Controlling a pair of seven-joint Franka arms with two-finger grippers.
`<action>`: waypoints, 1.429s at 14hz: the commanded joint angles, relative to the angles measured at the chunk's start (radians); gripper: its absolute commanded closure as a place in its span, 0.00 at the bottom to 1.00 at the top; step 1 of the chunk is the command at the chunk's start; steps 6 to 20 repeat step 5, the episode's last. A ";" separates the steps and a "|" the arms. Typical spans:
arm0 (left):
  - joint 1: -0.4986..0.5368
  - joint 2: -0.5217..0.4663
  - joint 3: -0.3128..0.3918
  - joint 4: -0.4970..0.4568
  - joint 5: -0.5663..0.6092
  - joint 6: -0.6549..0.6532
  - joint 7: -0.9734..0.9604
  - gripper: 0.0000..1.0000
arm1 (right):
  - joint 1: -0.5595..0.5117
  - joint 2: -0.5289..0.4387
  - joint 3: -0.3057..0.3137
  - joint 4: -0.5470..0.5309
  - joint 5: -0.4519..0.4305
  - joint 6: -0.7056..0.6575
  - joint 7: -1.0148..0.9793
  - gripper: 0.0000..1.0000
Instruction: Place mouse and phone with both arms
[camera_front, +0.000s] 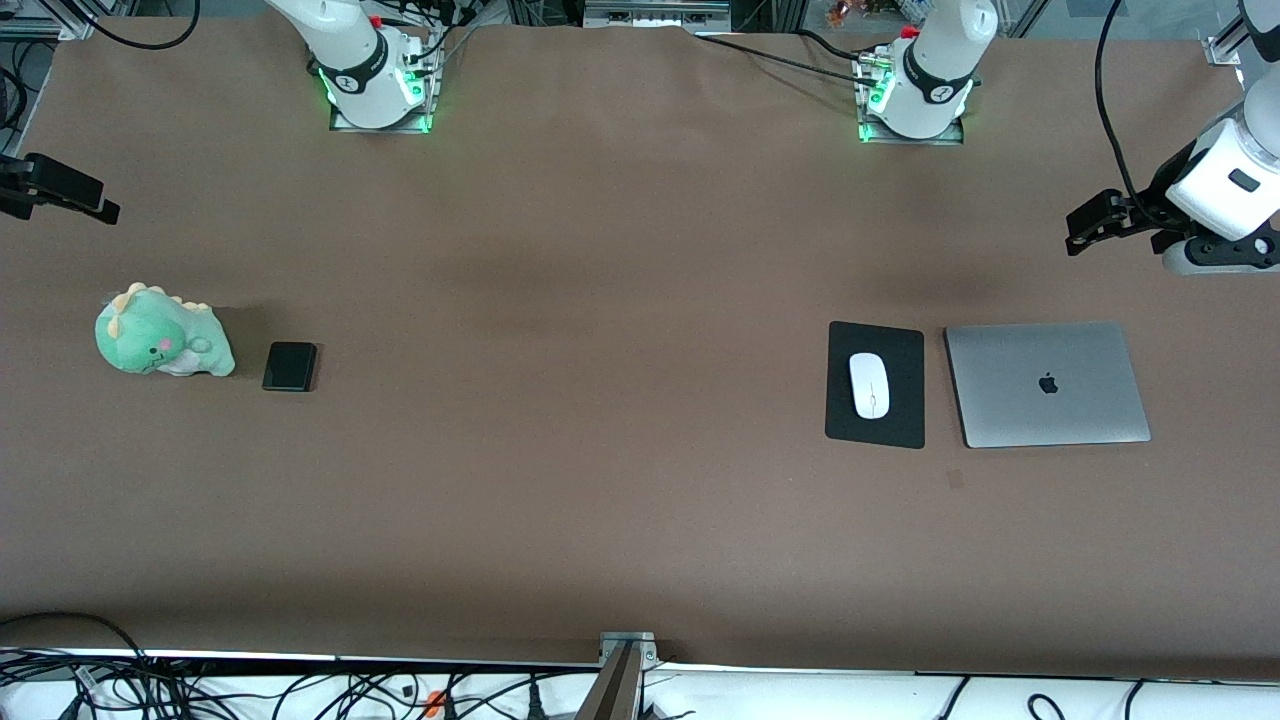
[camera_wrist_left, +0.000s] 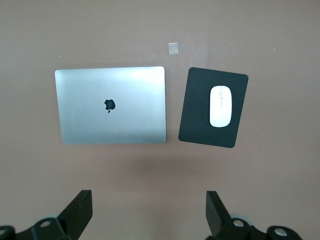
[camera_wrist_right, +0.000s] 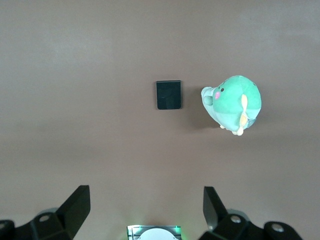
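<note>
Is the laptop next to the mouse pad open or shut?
Shut. The laptop lies flat on the table with its silver lid and logo facing up; no screen or keyboard shows.

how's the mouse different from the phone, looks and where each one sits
The mouse is a glossy white oval; the phone is a matte black rectangle with rounded corners. The mouse lies on a black mouse pad beside a closed silver laptop, toward the left arm's end; the phone lies on the bare table beside a green plush dinosaur, toward the right arm's end. Both are small, flat and untouched.
</note>
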 joint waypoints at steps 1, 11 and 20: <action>0.005 -0.019 -0.004 -0.011 -0.015 -0.010 0.021 0.00 | 0.012 -0.012 -0.009 0.004 -0.012 -0.020 -0.009 0.00; 0.005 -0.015 -0.004 0.001 -0.015 -0.010 0.021 0.00 | 0.012 -0.012 -0.009 0.004 -0.012 -0.020 -0.009 0.00; 0.005 -0.015 -0.004 0.001 -0.015 -0.010 0.021 0.00 | 0.012 -0.012 -0.009 0.004 -0.012 -0.020 -0.009 0.00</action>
